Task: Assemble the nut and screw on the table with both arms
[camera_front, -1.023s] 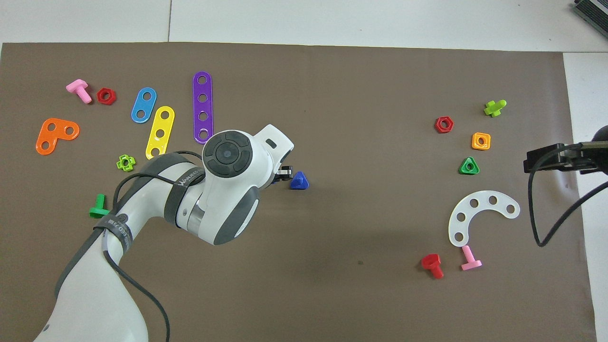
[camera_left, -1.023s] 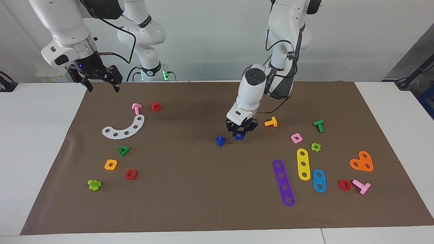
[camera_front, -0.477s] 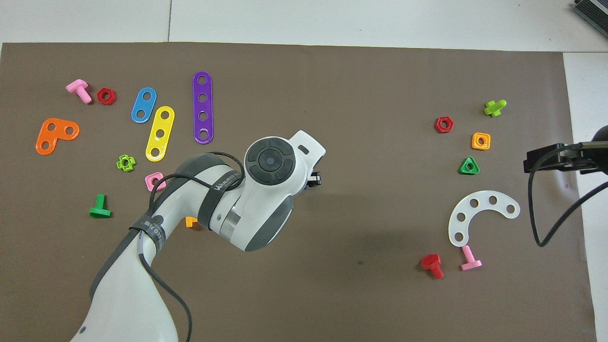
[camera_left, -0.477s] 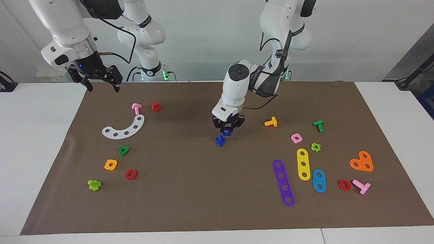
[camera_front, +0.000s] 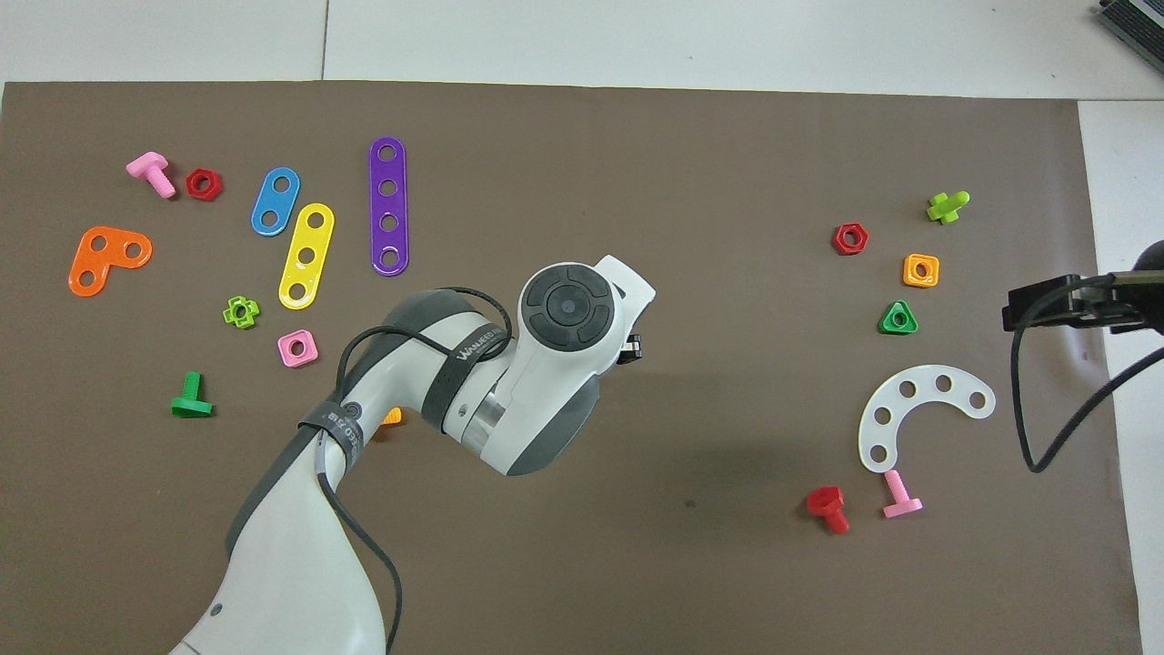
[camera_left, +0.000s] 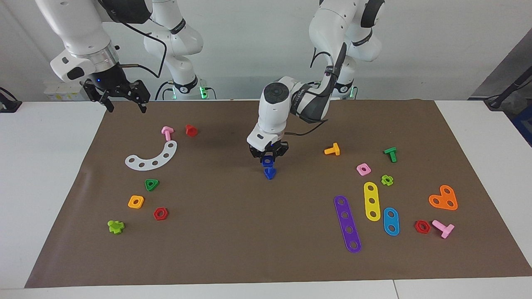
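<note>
My left gripper (camera_left: 268, 160) is shut on the dark-blue square nut (camera_left: 268, 160) and holds it just above the dark-blue screw (camera_left: 269, 172), which stands on its flat head on the brown mat (camera_left: 249, 232) at the table's middle, shaft up. In the overhead view the left arm's wrist (camera_front: 564, 314) hides both the nut and the screw. My right gripper (camera_left: 120, 99) hangs open and empty over the middle of the mat's edge at the right arm's end; it waits there.
Beside the screw toward the left arm's end lie an orange bolt (camera_left: 332, 149), a pink square nut (camera_left: 363, 169), a green bolt (camera_left: 390, 154) and coloured strips (camera_left: 347, 223). Toward the right arm's end lie a white curved plate (camera_left: 152, 157), a pink bolt (camera_left: 167, 132) and small nuts (camera_left: 136, 202).
My left gripper has carried the blue nut sideways toward the right arm's end, from beside the screw to right over it. The right arm has not moved.
</note>
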### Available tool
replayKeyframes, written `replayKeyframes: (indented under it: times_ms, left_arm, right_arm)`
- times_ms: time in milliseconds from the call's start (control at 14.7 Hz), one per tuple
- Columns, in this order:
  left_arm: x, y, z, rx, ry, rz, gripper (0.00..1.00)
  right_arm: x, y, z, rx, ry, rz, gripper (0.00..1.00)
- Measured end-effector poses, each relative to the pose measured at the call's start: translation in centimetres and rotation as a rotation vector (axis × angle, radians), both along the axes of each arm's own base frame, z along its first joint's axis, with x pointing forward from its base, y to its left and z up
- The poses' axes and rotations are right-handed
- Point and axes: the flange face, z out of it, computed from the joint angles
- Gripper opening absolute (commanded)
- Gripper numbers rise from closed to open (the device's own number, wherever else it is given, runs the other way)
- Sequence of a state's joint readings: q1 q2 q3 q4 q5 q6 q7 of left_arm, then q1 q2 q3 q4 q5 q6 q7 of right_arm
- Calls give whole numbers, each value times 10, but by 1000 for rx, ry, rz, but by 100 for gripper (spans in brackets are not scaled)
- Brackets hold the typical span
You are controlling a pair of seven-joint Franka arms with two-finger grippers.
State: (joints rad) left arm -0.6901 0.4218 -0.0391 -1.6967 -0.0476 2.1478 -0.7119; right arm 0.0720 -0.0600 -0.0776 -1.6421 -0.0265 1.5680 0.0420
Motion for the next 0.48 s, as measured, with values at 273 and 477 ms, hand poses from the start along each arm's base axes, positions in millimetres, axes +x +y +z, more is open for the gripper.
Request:
replayKeyframes:
  times_ms: [273, 477]
  left_arm:
    - [3, 3, 1, 1, -3, 7, 0]
    - [6, 5, 0, 4, -3, 12, 0]
  right_arm:
    - [0, 0, 0, 0, 0, 0, 100]
    - [0, 0, 0, 0, 0, 0, 100]
